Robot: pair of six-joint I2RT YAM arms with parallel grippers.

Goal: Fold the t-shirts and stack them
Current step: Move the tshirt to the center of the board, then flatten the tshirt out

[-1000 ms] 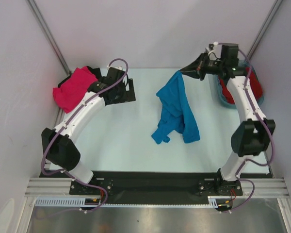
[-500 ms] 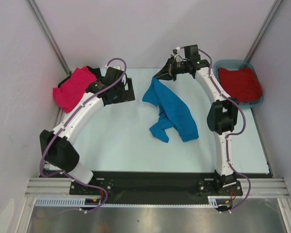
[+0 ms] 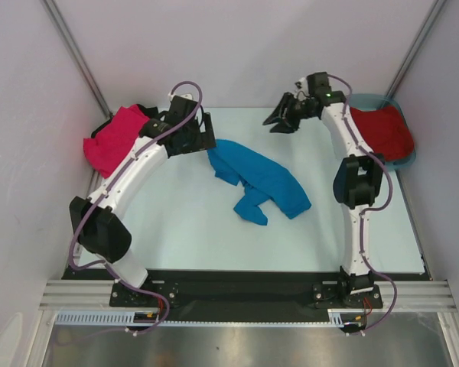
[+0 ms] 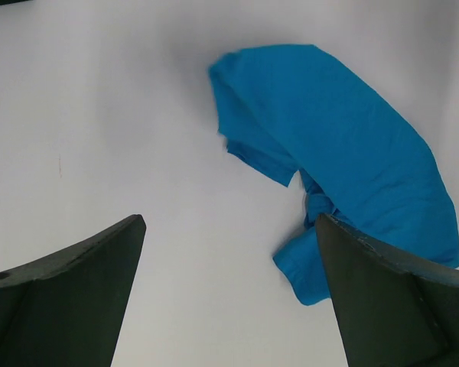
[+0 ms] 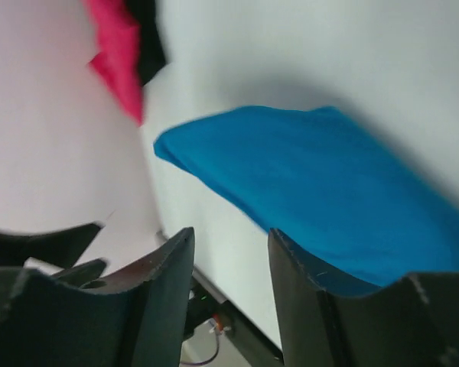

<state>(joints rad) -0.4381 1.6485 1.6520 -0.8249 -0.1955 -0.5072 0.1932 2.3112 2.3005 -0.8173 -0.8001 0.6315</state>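
No writing, label, brand mark, number or sign can be read in any of the three views. In the top view the bright blue t-shirt [image 3: 268, 180] at the centre is plain cloth. So are the hot pink t-shirt [image 3: 115, 138] at ten o'clock and the dark red t-shirt [image 3: 379, 130] at two o'clock.
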